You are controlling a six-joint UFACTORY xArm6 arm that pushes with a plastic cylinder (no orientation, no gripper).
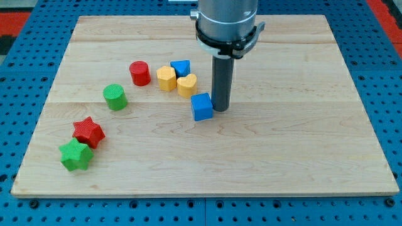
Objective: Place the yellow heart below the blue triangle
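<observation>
The yellow heart (187, 84) lies on the wooden board, just below and right of the blue triangle (181, 67) and touching it. A yellow hexagon (166, 78) sits against the heart's left side. A blue cube (201, 107) lies below and right of the heart. My tip (221, 109) stands at the blue cube's right edge, touching or nearly touching it, and a short way right and below the heart.
A red cylinder (139, 73) stands left of the yellow hexagon. A green cylinder (115, 97) is further left. A red star (88, 132) and a green star (76, 155) lie near the board's lower left. The board (301, 144) ends at blue pegboard.
</observation>
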